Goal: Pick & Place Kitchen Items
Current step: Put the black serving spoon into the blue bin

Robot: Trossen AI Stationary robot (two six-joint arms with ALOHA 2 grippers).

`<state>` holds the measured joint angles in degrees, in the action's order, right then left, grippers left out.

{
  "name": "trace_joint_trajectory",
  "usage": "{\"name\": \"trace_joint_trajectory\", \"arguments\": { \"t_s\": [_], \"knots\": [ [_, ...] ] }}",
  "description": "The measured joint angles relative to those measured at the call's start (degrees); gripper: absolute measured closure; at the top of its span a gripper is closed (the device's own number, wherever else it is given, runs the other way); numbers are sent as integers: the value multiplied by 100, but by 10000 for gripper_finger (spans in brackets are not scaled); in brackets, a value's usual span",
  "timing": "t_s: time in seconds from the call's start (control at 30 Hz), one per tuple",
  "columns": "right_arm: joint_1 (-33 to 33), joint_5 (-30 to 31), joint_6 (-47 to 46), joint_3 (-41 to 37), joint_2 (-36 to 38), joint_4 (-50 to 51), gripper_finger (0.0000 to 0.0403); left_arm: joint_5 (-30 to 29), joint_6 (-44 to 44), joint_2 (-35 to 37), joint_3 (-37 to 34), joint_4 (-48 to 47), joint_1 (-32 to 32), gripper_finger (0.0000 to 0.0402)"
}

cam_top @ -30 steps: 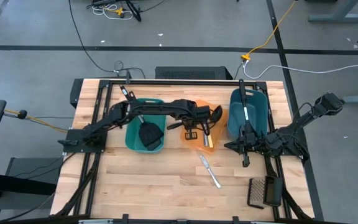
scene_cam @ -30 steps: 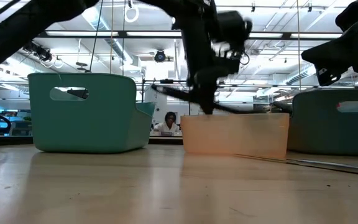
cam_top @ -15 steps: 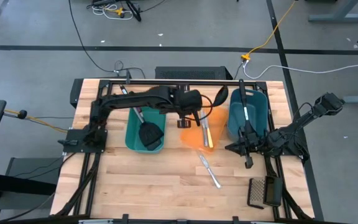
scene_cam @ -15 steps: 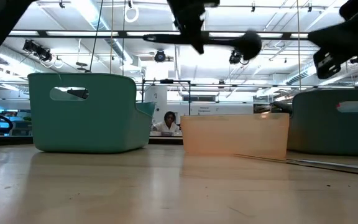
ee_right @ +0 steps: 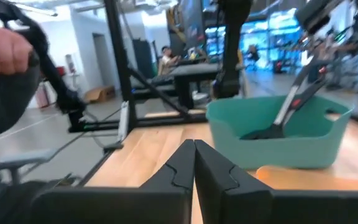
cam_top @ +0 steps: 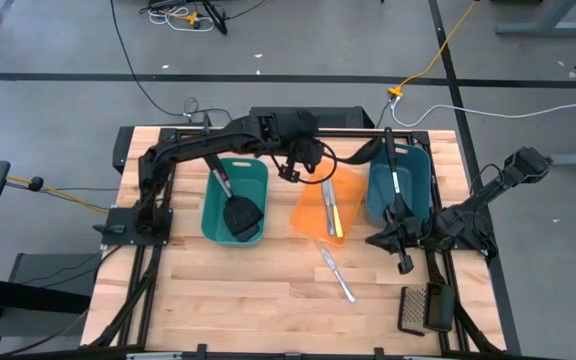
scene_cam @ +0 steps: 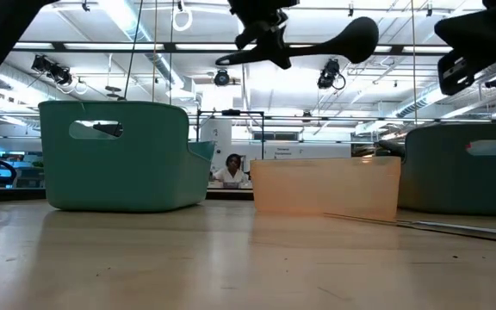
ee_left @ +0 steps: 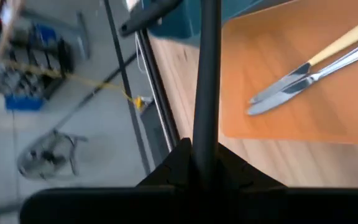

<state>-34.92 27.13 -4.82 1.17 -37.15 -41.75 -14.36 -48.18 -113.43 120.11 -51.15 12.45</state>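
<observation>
My left gripper [cam_top: 293, 167] is shut on a black ladle [cam_top: 356, 154], high above the far end of the orange bin [cam_top: 311, 222]. In the low view the ladle's bowl [scene_cam: 356, 34] shows well above the bins. The orange bin holds a yellow-handled knife [ee_left: 334, 46] and a silver knife [ee_left: 303, 84]. The left teal bin [cam_top: 215, 215] holds a black slotted spatula [cam_top: 240, 214]. The right teal bin [cam_top: 416, 185] holds another utensil [cam_top: 392, 180]. A silver knife [cam_top: 336, 274] lies flat on the table. My right gripper [cam_top: 401, 264] is shut and empty at the near side of the right bin. My left gripper pinches the ladle's handle [ee_left: 205, 127] between its two fingers, some way in from the free end [scene_cam: 224, 60], which sticks out on the other side. The ladle is lifted clear and lies about level, its bowl toward the table's right.
A dark rectangular mesh object [cam_top: 425, 308] lies at the near right corner. The three bins stand in a row across the middle of the table. Bare wood [cam_top: 228, 290] lies along the near side. A person sits far behind the table [scene_cam: 232, 168].
My left gripper has risen out of the orange bin and gone toward the table's far edge with the ladle. The ladle is now lifted clear of the bin, high above it, and has turned about level with its bowl toward the right.
</observation>
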Motion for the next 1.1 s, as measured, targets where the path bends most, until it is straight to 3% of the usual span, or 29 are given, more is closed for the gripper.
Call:
{"name": "trace_joint_trajectory", "arguments": {
  "t_s": [0.13,0.33,0.5,1.1],
  "knots": [
    [0,250,375,0,0,-342,389,68,-908,-38,-138,399,110,368],
    [0,160,1118,0,0,-982,394,-58,-2149,-479,-174,954,284,368],
    [0,134,1400,2,1,-1388,387,-574,-3186,-930,-168,1637,391,368],
    [0,425,2207,4,11,-1774,392,-889,-6578,-2107,-177,3867,498,368]
  ]
}}
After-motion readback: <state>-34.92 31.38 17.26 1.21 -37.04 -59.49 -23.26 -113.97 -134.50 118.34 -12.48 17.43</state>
